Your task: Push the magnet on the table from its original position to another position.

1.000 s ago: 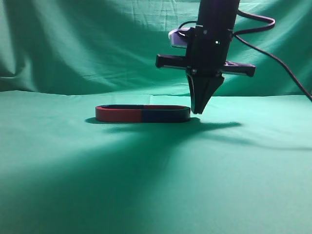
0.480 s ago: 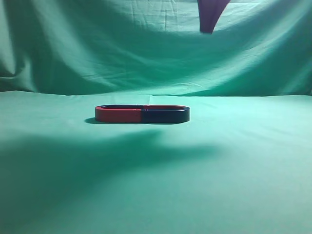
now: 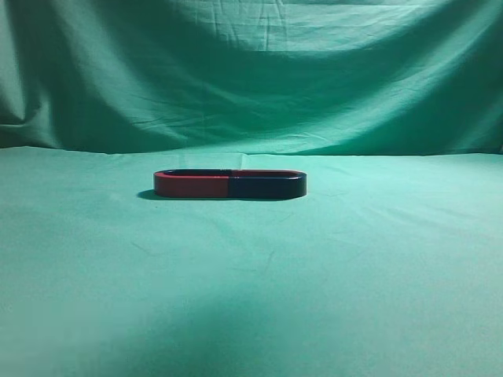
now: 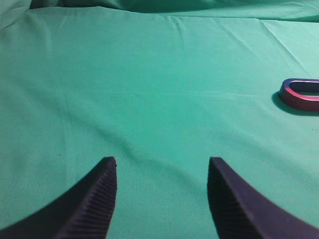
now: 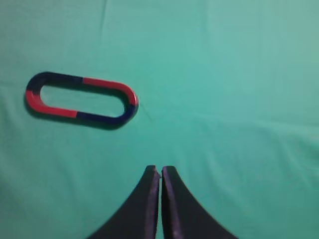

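Observation:
The magnet [image 3: 267,186] lies flat on the table [image 3: 354,275], its dark navy side facing the exterior view. It butts end to end against the red-sided magnet [image 3: 191,186], and the two form one oval. In the right wrist view the magnet [image 5: 107,118] is the oval's right half, up and left of my right gripper [image 5: 160,169]. That gripper is shut, empty and high above the cloth. My left gripper [image 4: 162,162] is open and empty over bare cloth. Neither gripper shows in the exterior view.
The red-sided magnet [image 5: 35,99] forms the oval's left half, and its rounded end shows at the right edge of the left wrist view [image 4: 299,94]. A wrinkled green cloth backdrop [image 3: 251,71] hangs behind the table.
My right gripper has risen from beside the magnet's right end, up and out of the exterior view. Its shadow still lies on the cloth. The magnets have not moved.

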Action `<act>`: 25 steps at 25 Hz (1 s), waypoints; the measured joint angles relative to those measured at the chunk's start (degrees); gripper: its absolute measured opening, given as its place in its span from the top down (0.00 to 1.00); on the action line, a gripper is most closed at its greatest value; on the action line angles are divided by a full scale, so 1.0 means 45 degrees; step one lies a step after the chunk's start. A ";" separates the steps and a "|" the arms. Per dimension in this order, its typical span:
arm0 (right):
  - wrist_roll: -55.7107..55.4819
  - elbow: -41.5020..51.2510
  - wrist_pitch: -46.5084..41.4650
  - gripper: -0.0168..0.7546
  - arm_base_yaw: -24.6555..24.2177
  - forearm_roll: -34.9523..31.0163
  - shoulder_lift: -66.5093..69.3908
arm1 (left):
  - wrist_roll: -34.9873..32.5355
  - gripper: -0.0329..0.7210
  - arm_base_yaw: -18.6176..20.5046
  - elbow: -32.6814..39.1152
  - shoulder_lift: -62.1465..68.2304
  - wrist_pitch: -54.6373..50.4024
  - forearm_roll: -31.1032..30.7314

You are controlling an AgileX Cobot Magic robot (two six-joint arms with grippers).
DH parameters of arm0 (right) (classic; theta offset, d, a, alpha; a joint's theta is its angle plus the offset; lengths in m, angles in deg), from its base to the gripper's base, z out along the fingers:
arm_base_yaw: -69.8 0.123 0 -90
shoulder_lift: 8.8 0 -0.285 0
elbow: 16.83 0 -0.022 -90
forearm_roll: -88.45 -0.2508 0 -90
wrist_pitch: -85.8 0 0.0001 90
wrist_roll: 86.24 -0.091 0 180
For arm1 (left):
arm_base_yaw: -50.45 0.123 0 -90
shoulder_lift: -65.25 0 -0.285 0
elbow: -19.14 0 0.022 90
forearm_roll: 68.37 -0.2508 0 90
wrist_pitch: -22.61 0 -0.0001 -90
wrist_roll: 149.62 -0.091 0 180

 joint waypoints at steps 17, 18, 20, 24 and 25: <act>0.1095 0.9779 0.4824 0.98 0.0000 0.0229 -0.8831 | 0.0000 0.46 0.0000 0.0000 0.0000 0.0000 0.0000; 0.1263 1.0213 0.5106 0.98 0.0000 0.0229 -0.9373 | 0.0000 0.46 0.0000 0.0000 0.0000 0.0000 0.0000; 0.1406 1.0919 0.5637 0.98 0.0000 0.0252 -1.0462 | 0.0000 0.46 0.0000 0.0000 0.0000 0.0000 0.0000; 0.1535 1.2146 0.6176 0.98 0.0000 -0.0020 -1.2573 | 0.0000 0.46 0.0000 0.0000 0.0000 0.0000 0.0000; 0.1525 1.2373 0.6052 0.98 0.0000 -0.0192 -1.3159 | 0.0000 0.46 0.0000 0.0000 0.0000 0.0000 0.0000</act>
